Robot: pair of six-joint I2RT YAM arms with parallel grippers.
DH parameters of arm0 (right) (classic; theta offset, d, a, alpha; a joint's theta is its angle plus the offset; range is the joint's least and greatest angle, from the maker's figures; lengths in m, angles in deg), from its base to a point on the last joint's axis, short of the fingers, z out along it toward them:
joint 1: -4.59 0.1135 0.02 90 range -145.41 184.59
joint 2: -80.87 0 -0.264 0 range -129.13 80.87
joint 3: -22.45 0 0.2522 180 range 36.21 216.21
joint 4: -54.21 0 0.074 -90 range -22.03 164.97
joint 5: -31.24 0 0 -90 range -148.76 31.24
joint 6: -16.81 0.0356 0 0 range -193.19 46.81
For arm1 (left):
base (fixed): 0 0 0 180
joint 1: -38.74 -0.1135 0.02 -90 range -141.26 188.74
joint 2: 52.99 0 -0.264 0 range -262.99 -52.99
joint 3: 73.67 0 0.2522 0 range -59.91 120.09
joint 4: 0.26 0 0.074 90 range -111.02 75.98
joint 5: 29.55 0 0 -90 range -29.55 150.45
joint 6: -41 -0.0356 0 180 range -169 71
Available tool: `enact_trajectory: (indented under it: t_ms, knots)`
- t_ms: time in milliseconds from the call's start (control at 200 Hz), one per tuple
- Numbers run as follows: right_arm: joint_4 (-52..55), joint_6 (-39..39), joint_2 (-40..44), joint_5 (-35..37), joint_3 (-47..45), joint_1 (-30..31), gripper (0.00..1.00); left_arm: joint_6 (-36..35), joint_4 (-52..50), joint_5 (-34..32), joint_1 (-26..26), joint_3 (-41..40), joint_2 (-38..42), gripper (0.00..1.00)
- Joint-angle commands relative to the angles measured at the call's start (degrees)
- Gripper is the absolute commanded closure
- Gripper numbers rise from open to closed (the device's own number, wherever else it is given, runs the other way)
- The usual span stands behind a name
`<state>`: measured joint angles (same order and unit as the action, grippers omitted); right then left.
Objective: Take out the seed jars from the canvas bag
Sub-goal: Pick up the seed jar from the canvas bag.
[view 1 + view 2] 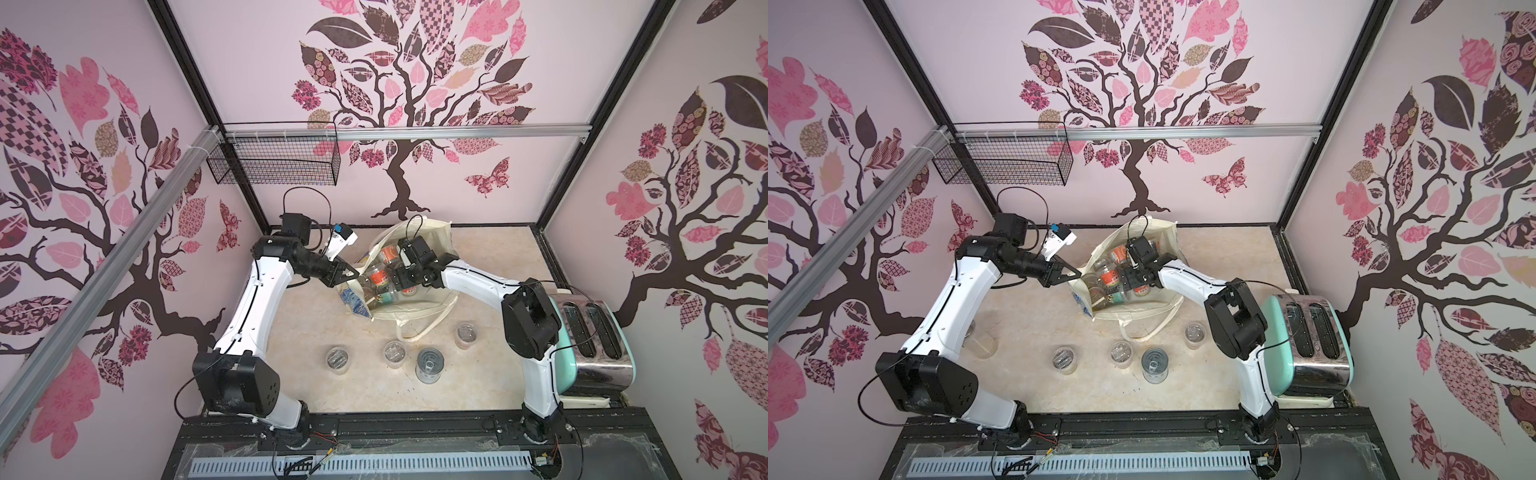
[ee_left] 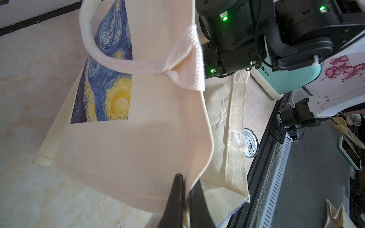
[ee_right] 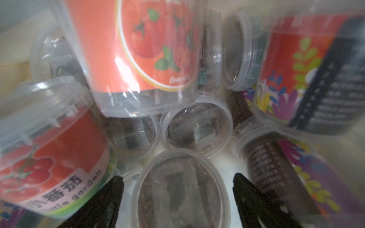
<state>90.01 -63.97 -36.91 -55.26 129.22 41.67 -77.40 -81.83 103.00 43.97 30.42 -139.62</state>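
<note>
1. Rail (image 1: 415, 430) at the near edge, both arms mounted on it. In both top views:
   - Three jars (image 1: 395, 353) stand upright on the table (image 1: 478, 382) in a loose row beside a can (image 1: 430, 365), with a fourth partly behind the left arm in the top right view. They are set well apart, probably to leave room for more.
   - Behind them the bag (image 1: 434, 235) gapes, with many more jars heaped inside.
   - Left gripper (image 1: 356, 274) is at the bag's rim, apparently to keep the mouth open.
   - Right arm (image 1: 469, 274) reaches in from the toaster (image 1: 590, 336) side, its wrist over the heap.
2. Left wrist view:
   - Left gripper (image 2: 187, 183) is clenched on the bag's (image 2: 138, 148) hem, canvas pinched between the fingers.
   - The printed panel is drawn up off the table.
   - One handle (image 2: 126, 65) hangs slack.
   - The can shows past the rim.
3. Right wrist view:
   - Right gripper (image 3: 177, 177) is released, jaws wide, one finger on each side of a jar whose lid (image 3: 177, 189) faces it.
   - A gap shows beside a finger, so I judge nothing is gripped yet.
   - Around it, tomato- and flower-labelled jars lie tilted and touching. The lid-up jar looks like the easiest pick.
</note>
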Motion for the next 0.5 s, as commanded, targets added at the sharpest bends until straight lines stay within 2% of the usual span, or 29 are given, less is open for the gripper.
enact_trajectory:
  t_ms: [0, 140, 495]
  knots:
    - [2.10, 1.02, -3.22, 1.30, 1.29, 0.10, 0.10, -0.14, -1.45, 1.89, -0.18, 1.11, 0.78, 1.00]
    - [2.76, 0.43, -4.26, 1.77, 2.22, 0.08, 0.10, -0.22, -1.45, 2.34, -0.21, 1.02, 0.78, 1.00]
    - [1.23, 1.81, -3.99, 1.56, 2.44, 0.07, 0.23, -0.03, -1.45, 1.71, -0.40, 0.95, 1.43, 1.00]
